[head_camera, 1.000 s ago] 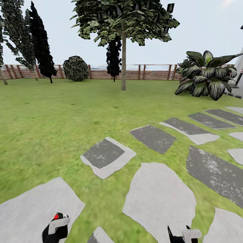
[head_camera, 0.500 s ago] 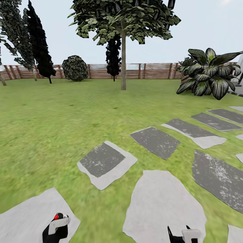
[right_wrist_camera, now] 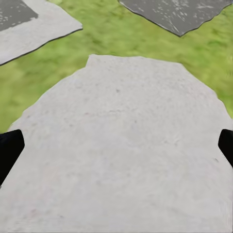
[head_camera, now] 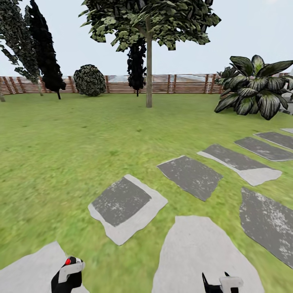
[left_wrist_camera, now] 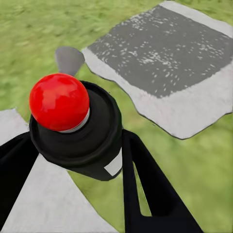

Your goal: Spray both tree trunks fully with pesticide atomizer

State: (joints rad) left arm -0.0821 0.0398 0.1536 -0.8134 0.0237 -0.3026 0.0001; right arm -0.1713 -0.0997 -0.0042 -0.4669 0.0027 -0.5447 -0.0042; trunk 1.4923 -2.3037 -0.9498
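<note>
Flat, even daylight fills the rendered scene under a pale sky [head_camera: 248,32], and the tree [head_camera: 149,61] casts no clear shadow on the lawn [head_camera: 61,142]. Grass near the head view's lower edge smears into blur. A soft highlight sits on the red cap [left_wrist_camera: 59,101]. The paving stone [right_wrist_camera: 121,145] looks slightly soft.

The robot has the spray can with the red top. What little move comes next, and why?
Probably keep rolling forward across the lawn toward the tree. The left tool grips the spray can, but the trunk stands far off near the fence, too distant to spray.
</note>
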